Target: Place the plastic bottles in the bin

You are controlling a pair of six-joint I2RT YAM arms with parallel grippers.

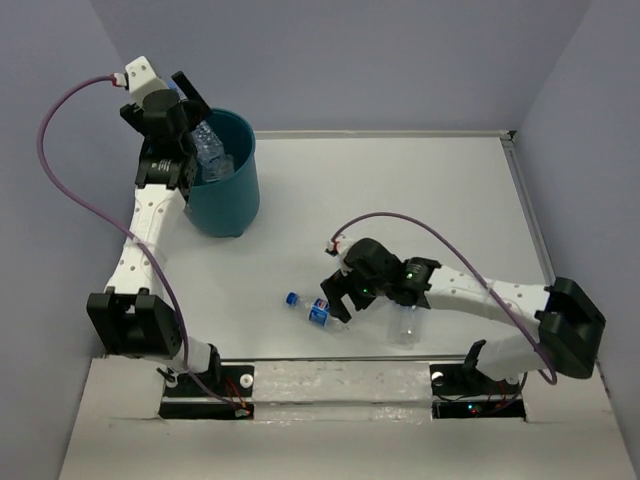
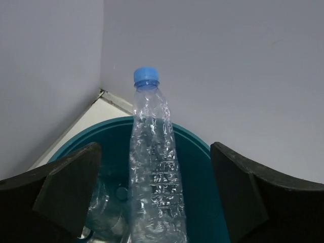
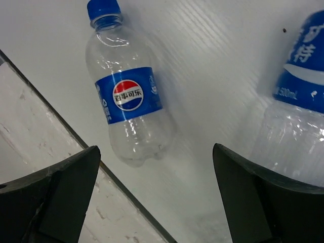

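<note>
left gripper [image 2: 154, 174] apart | crinkled clear bottle [image 2: 152, 162] seemingly standing in teal bin [image 2: 195, 162] | right gripper [image 3: 157, 177] apart over blue-labelled bottle [image 3: 129, 101]

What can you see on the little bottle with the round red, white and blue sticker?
The small bottle is clear, rippled plastic and looks empty. It has a blue screw cap and a blue label with a round red, white and blue logo. It lies on its side on the white table, cap pointing away from the right gripper, which hangs over it with jaws open, not touching. Another blue-labelled bottle lies beside it, apart. Only the table touches it.
</note>
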